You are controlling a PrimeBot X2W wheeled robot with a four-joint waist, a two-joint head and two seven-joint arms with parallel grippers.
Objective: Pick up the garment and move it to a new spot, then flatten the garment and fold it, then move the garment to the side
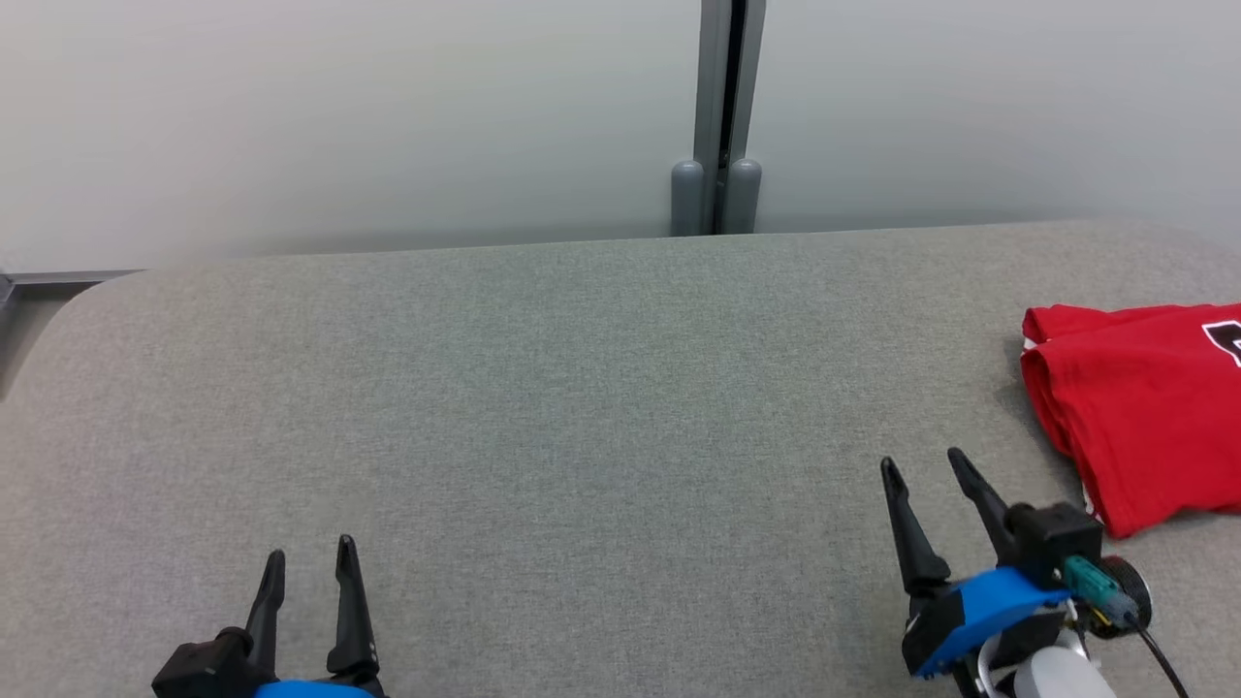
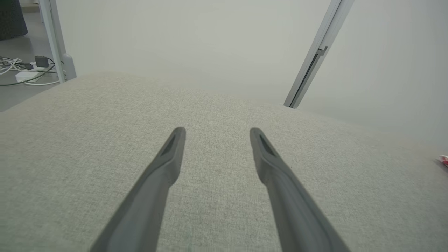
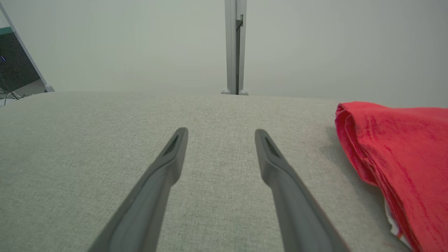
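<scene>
Grey fabric surface (image 1: pixel 543 407): pretty much the whole work area, it runs from edge to edge in the head view with a pale wall behind it.
Left gripper (image 1: pixel 312 548): low at the left, fingers spread a fair bit, holding nothing, just bare fabric between them in its wrist view.
Metal post (image 1: pixel 717 116): upright against the wall, a little right of centre, behind the far edge of the surface.
Right gripper (image 1: pixel 921 460): lower right, fingers parted about as wide as the left one's, nothing in its grip. It sits just left of the shirt, not touching it.
Red garment (image 1: pixel 1134 407): folded up, lying flat at the far right, partly cut off by the picture edge, with a bit of black-and-white print showing.
</scene>
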